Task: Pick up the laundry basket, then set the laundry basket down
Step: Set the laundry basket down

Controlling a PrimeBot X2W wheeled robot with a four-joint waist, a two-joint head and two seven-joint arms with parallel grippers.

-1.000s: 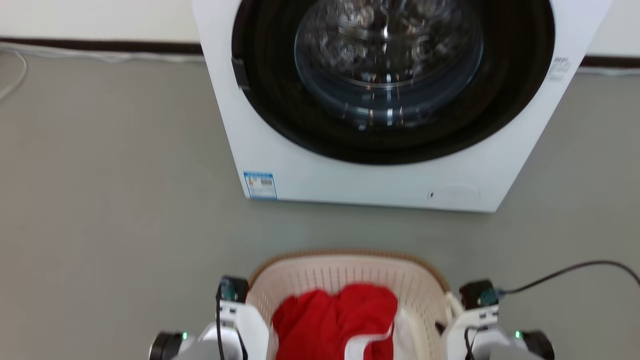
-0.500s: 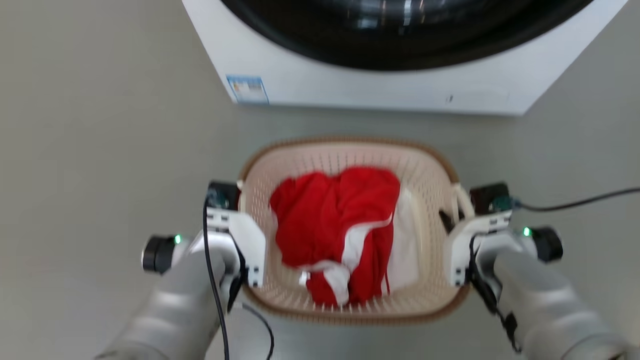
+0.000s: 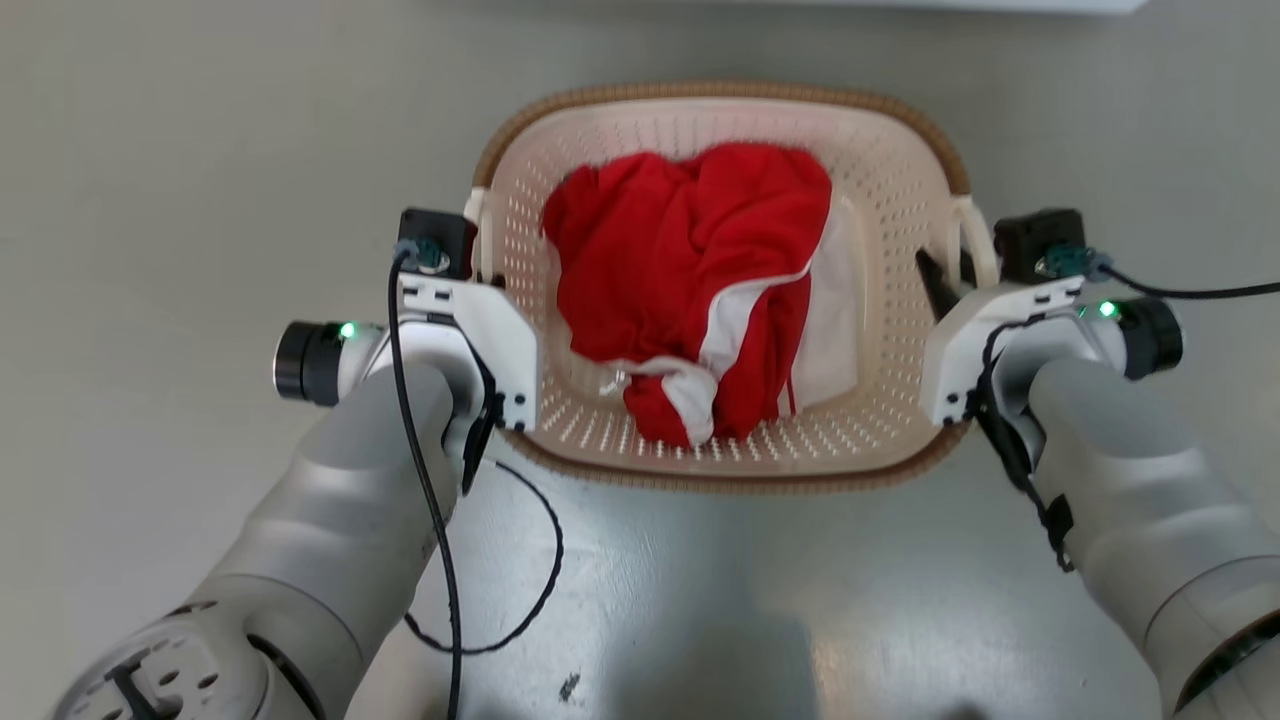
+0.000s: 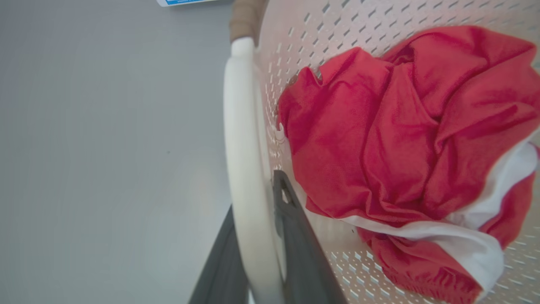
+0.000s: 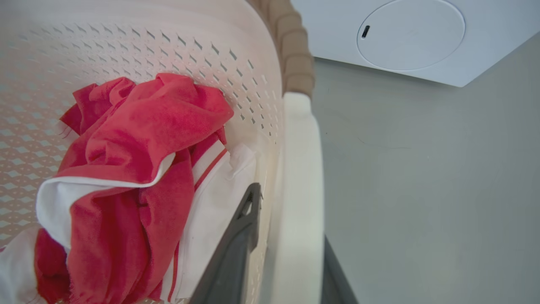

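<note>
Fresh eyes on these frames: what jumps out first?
The crumpled red-and-white garment inside the laundry basket, centre of the head view, grabs attention first. Next, the left gripper and right gripper, each clamped across a white side handle. The white washing machine stands just beyond on the grey floor.

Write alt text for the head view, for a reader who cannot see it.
Seen from above, the laundry basket, holding a crumpled red and white garment, is gripped at its two white side handles, left claw on the left handle, right claw on the right. Grey floor shows on either side.
</note>
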